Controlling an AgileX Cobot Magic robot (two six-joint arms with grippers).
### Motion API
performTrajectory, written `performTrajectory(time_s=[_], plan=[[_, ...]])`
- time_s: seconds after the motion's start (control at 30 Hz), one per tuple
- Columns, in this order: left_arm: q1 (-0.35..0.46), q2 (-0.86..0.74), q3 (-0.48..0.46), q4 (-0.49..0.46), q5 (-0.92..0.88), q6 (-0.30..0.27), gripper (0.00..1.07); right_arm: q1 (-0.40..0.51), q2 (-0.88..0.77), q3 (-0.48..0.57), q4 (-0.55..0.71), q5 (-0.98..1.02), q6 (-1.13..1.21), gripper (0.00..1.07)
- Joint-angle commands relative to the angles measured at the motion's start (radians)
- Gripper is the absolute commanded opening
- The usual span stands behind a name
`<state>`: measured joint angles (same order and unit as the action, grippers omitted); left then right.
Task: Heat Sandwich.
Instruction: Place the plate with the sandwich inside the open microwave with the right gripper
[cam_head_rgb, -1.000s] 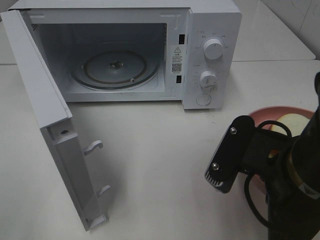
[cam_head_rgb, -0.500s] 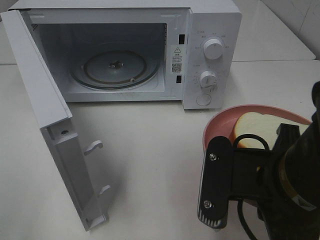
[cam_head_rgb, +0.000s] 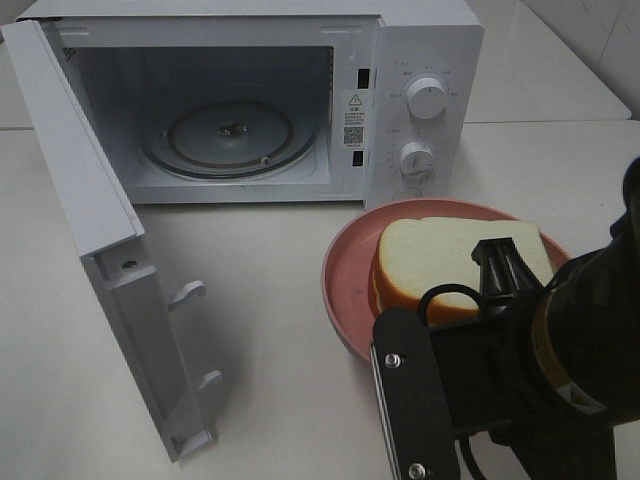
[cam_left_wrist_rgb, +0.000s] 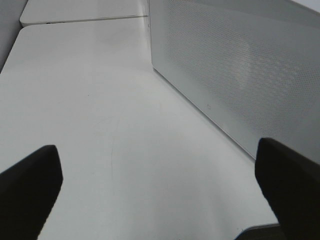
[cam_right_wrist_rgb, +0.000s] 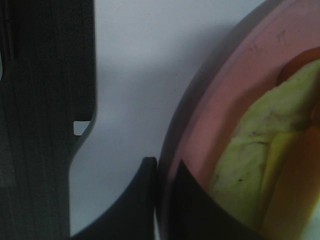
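Note:
The sandwich (cam_head_rgb: 440, 262), white bread with a tan crust, lies on a round pink plate (cam_head_rgb: 342, 290) just in front of the microwave's control panel. My right gripper (cam_head_rgb: 500, 270) is shut on the plate's near rim; the right wrist view shows its fingers (cam_right_wrist_rgb: 150, 200) pinching the rim (cam_right_wrist_rgb: 210, 130), with the yellow-green filling (cam_right_wrist_rgb: 250, 170) beside them. Whether the plate rests on the table or hangs above it I cannot tell. My left gripper (cam_left_wrist_rgb: 160, 200) is open over bare table, holding nothing, and is out of the exterior view.
The white microwave (cam_head_rgb: 425, 110) stands at the back with its door (cam_head_rgb: 100, 240) swung wide to the left, the glass turntable (cam_head_rgb: 230, 135) bare inside. The door's perforated outer face (cam_left_wrist_rgb: 240, 75) runs alongside my left gripper. White table (cam_head_rgb: 260, 300) lies between door and plate.
The right arm has carried the plate and sandwich leftward, from the right edge to in front of the control panel. The left gripper has stayed open.

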<state>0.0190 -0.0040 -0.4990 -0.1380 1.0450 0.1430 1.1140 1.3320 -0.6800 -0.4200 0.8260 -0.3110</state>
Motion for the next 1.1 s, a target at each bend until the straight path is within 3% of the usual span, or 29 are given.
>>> performTrajectory(time_s=[0.03,0.23,0.37,0.73,1.1], plan=[[0.001,-0.027,0.002,0.002,-0.014,0.001,1.03,0.005,-0.005,0.004,-0.045,-0.010,-0.061,0.02],[0.001,-0.027,0.002,0.002,-0.014,0.001,1.03,0.003,-0.005,0.004,-0.069,-0.068,-0.049,0.03],[0.001,-0.027,0.002,0.002,-0.014,0.001,1.03,-0.008,-0.005,0.004,-0.067,-0.084,-0.187,0.03],[0.001,-0.027,0.002,0.002,-0.014,0.001,1.03,-0.208,-0.005,0.004,0.046,-0.194,-0.583,0.03],[0.001,-0.027,0.002,0.002,-0.014,0.001,1.03,-0.348,-0.005,0.000,0.159,-0.243,-0.911,0.03]])
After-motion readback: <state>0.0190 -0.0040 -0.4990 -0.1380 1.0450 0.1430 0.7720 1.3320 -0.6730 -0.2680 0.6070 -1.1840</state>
